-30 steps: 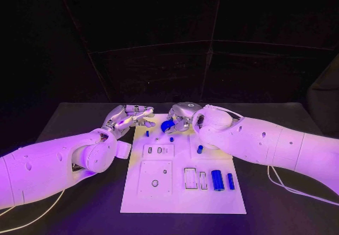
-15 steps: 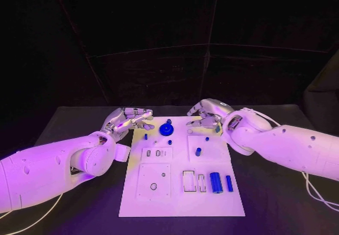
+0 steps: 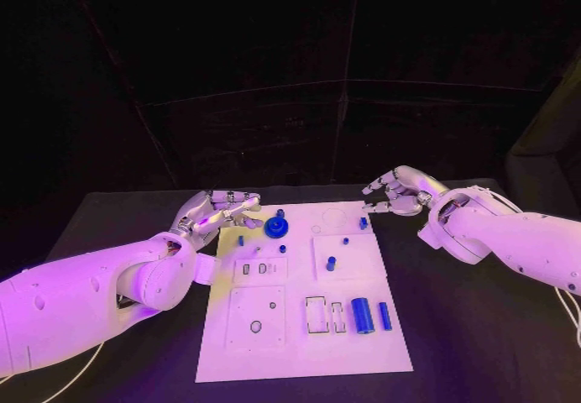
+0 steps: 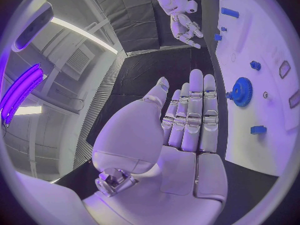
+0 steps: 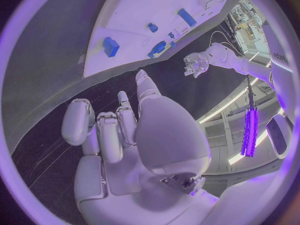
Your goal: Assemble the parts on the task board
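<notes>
Task board (image 3: 303, 336) lies mid-tabletop with the blue gear (image 3: 279, 227) seated near its far end, while loose blue cylinders (image 3: 359, 315) near the front still look unplaced, and both the left hand (image 3: 222, 209) and right hand (image 3: 397, 191) are empty, fingers apart.

right hand (image 5: 134, 135) empty, task board (image 5: 131, 15) beyond, left hand (image 5: 195, 65)

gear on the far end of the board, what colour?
Blue. The gear shows best in the left wrist view, toothed rim clear against the white task board; also visible in the head view.
</notes>
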Robot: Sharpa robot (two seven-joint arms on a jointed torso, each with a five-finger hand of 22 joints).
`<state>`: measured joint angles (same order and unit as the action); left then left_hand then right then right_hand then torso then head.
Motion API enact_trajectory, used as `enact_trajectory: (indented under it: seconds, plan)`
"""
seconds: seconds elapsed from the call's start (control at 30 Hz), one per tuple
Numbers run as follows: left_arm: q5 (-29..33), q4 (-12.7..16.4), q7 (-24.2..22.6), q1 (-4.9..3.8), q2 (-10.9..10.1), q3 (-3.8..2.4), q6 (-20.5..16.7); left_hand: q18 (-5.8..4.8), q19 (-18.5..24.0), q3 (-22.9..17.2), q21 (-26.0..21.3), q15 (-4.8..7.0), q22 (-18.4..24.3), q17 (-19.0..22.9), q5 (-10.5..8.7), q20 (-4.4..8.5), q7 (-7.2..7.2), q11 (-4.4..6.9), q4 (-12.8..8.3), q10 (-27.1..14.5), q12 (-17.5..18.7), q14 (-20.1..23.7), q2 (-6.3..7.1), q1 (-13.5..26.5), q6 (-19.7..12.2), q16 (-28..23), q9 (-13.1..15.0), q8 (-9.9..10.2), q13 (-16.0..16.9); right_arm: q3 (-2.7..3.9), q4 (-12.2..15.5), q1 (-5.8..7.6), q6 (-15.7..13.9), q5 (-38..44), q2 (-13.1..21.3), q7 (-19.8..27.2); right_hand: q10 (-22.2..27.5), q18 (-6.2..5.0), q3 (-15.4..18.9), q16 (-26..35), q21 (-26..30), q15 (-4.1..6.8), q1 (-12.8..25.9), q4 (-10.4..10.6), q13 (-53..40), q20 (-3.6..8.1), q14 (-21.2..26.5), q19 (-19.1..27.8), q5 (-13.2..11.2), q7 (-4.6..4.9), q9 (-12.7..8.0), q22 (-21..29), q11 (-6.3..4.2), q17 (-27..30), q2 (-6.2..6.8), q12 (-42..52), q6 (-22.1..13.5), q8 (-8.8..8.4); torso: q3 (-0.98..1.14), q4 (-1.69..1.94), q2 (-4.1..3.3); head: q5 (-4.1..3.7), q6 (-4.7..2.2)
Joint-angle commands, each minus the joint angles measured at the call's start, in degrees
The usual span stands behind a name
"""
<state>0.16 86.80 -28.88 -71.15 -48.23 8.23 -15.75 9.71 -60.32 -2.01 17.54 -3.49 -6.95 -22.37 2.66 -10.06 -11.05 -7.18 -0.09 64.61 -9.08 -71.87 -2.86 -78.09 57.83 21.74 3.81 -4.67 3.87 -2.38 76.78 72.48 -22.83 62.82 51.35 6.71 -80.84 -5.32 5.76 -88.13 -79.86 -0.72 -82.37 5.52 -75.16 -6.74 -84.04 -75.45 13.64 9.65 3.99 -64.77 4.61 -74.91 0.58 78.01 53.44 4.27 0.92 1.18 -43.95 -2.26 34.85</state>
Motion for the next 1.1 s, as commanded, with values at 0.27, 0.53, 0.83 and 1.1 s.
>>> enact_trajectory:
  seconds: [0.27, 0.53, 0.83, 1.1]
  plan:
    - [-0.1, -0.7, -0.6, 0.15, 0.5, -0.02, 1.0, 0.74, 0.0, -0.2, -0.3, -0.02, 0.1, -0.1, 0.31, -0.01, -0.30, -0.19, -0.1, -0.2, 0.0, 0.3, -0.22, 0.6, 0.1, 0.2, 0.0, 0.0, 0.0, 0.01, -3.4, -0.80, 4.6, -3.3, 0.4, 5.1, 0.4, 0.27, 0.1, 0.1, 0.3, 0.33, -1.2, -0.8, -0.9, 0.09, -4.8, 0.4, 0.3, 0.00, -0.1, 0.1, 0.00, -9.8, 0.11, -0.4, 0.0, -0.38, -0.21, 0.14, -0.06, -1.42, 0.31]
    - [-0.1, -1.1, -0.3, 0.31, 0.6, -0.01, 0.8, 0.74, 0.0, -0.2, -0.3, -0.02, 0.1, -0.1, 0.31, -0.01, -0.29, -0.17, -0.2, -0.2, 0.0, 0.4, -0.23, 0.6, 0.2, 0.2, 0.0, 0.0, 0.0, 0.00, -4.2, -2.33, 5.2, -2.7, -0.1, 5.1, 0.4, 0.27, 0.4, 0.1, 0.3, 0.32, -1.1, -0.9, -0.8, 0.08, -4.8, 0.4, 0.0, 0.01, -0.1, 0.1, 0.02, -9.9, 0.22, -0.4, 0.0, -0.37, -0.15, 0.13, 0.00, -1.67, 0.27]
    - [-0.1, -1.2, -0.3, 0.42, 0.6, 0.00, 0.8, 0.74, 0.0, -0.2, -0.3, -0.02, 0.1, -0.1, 0.31, -0.01, -0.29, -0.17, -0.2, -0.2, 0.0, 0.4, -0.23, 0.6, 0.2, 0.2, 0.0, 0.0, 0.0, 0.01, -5.1, -2.86, 4.6, -2.5, -1.0, 5.5, 0.4, 0.27, 0.4, 0.0, 0.3, 0.32, -1.3, -1.0, -0.9, 0.08, -4.8, 0.4, -0.1, 0.00, -0.1, 0.1, 0.01, -10.0, 0.07, -0.4, 0.0, -0.36, -0.35, 0.27, 0.02, -1.65, 0.39]
    - [-0.1, -1.2, -0.3, 0.45, 0.6, 0.00, 0.8, 0.74, 0.0, -0.2, -0.3, -0.02, 0.1, -0.1, 0.31, -0.01, -0.29, -0.17, -0.2, -0.2, 0.0, 0.4, -0.23, 0.6, 0.2, 0.2, 0.0, 0.0, 0.0, 0.01, -5.4, -3.41, 5.9, -1.0, -1.7, 6.6, 0.4, 0.26, 0.1, 0.0, 0.3, 0.37, -2.1, -1.8, -0.9, 0.12, -4.8, 0.4, -0.7, -0.06, 0.0, 0.1, -0.06, -10.1, -0.49, -0.4, 0.5, -0.19, -0.37, 0.07, -0.01, -1.60, 0.43]
